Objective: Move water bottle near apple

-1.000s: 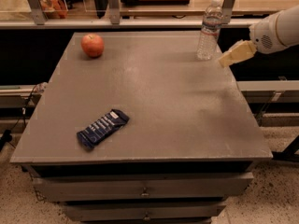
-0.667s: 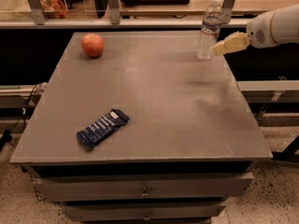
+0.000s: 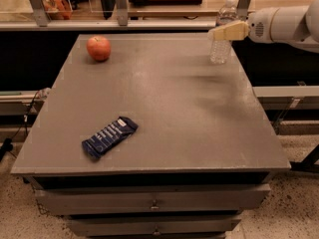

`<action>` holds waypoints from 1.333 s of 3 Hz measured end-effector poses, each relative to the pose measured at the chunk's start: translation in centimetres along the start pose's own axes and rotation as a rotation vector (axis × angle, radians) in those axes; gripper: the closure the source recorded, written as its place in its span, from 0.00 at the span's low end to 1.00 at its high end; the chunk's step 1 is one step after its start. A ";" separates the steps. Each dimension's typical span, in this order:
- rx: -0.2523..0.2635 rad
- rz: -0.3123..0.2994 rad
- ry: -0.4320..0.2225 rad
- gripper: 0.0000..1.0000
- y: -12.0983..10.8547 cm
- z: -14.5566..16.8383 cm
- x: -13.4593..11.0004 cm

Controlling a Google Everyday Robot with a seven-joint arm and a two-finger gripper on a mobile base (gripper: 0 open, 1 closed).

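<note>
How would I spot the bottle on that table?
On the grey table, look to the far right corner, where the gripper overlaps the water bottle. It is clear, ribbed and upright, unlike the round red apple and flat blue wrapper.

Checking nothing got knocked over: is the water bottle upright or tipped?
Upright: the water bottle stands on its base near the table's far right corner, cap uppermost. The gripper is level with its middle.

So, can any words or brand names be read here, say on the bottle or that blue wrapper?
Snack wrapper: pale print on dark blue, too blurred to read.
Water bottle: nothing readable; the gripper sits across its upper part.
Apple and table: no writing visible.
</note>
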State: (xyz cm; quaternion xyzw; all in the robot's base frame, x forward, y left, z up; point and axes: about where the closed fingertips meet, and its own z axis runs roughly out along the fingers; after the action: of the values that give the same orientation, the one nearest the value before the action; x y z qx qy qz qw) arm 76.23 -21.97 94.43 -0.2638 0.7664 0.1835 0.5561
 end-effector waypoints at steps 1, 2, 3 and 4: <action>-0.028 0.016 -0.037 0.00 1.0 1.8 -0.8; -0.050 0.000 -0.049 0.21 2.6 3.9 -1.0; -0.045 -0.032 -0.054 0.45 3.3 4.6 -1.3; -0.049 -0.082 -0.099 0.68 4.0 4.5 -4.0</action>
State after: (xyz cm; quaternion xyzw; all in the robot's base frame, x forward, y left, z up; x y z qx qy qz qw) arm 78.16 -15.37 96.72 -0.2990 0.7218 0.1921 0.5939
